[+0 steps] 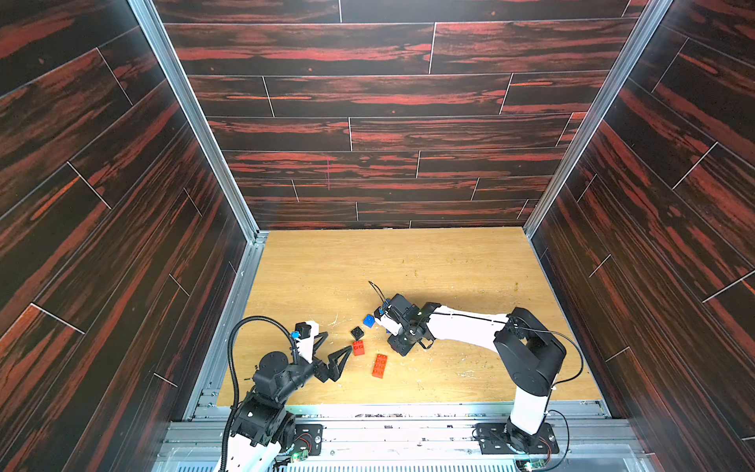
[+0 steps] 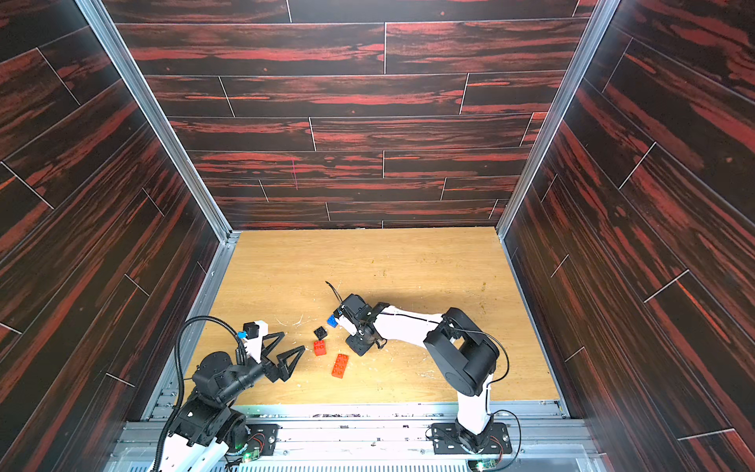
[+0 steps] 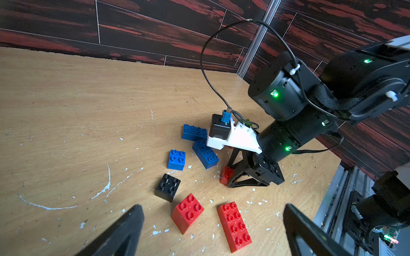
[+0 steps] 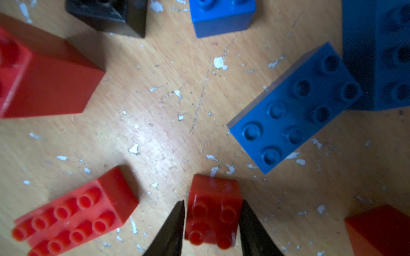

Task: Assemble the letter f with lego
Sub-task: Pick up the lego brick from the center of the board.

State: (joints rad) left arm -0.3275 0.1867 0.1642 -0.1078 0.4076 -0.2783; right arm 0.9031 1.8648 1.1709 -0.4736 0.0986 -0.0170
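Right wrist view: the right gripper (image 4: 213, 201) pinches a small red brick (image 4: 213, 215) on the table (image 4: 155, 133). Left wrist view: the left gripper (image 3: 213, 207) gapes wide, empty, near a black brick (image 3: 168, 187). Both top views: that brick lies between the grippers.

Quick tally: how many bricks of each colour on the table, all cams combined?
Red bricks: 4
Blue bricks: 3
Black brick: 1
Total in view: 8
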